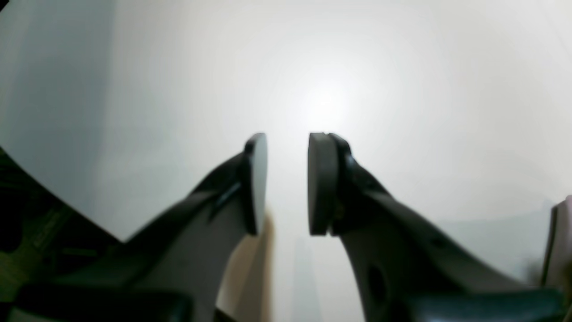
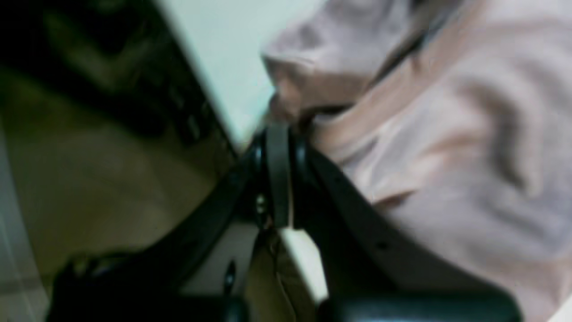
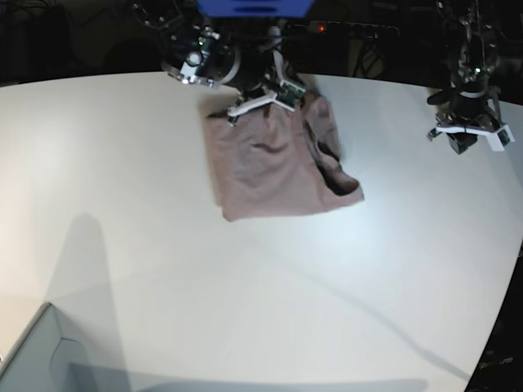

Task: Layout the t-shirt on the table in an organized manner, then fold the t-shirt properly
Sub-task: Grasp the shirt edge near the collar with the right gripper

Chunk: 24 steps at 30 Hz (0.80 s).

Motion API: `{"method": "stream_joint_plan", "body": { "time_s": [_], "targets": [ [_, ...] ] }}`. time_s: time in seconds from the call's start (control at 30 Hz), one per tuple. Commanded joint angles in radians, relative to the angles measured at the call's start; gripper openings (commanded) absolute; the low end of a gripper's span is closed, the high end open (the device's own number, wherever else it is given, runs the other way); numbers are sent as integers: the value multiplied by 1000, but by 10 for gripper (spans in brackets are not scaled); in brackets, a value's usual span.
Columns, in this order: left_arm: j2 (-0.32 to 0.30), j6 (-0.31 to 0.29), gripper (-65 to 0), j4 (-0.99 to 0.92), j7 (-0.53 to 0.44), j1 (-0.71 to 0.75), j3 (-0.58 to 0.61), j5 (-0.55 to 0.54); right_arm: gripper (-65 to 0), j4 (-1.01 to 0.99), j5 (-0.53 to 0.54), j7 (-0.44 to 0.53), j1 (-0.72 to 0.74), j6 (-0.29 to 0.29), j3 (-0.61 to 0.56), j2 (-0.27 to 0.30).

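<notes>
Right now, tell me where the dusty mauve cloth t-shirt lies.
In the base view, the dusty mauve cloth t-shirt lies on the white table's far middle, under the right hand.

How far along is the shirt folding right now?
Done: the t-shirt lies on the table, bunched and partly doubled over, not flat. In hand: the right gripper is shut on its far edge. The left gripper hangs open over bare table. Left: spreading it flat, then folding.
</notes>
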Motion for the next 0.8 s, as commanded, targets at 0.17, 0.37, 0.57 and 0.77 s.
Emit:
{"method": "stream_joint_plan", "body": {
  "time_s": [0.17,0.37,0.57,0.77],
  "targets": [
    [-10,-5,-498,27,-23,0,-8,1,-650,98,23,25,-21,0,-57,18],
    [-9,-5,-498,29,-21,4,-8,1,-581,98,23,-27,-27,-5,43,17],
    [-6,-59,-497,98,-18,14,-1,0,-477,101,23,-85,-27,-5,184,15],
    [45,-129,-443,182,-15,31,-3,-69,-426,121,23,-87,-29,-5,287,15]
  ]
}}
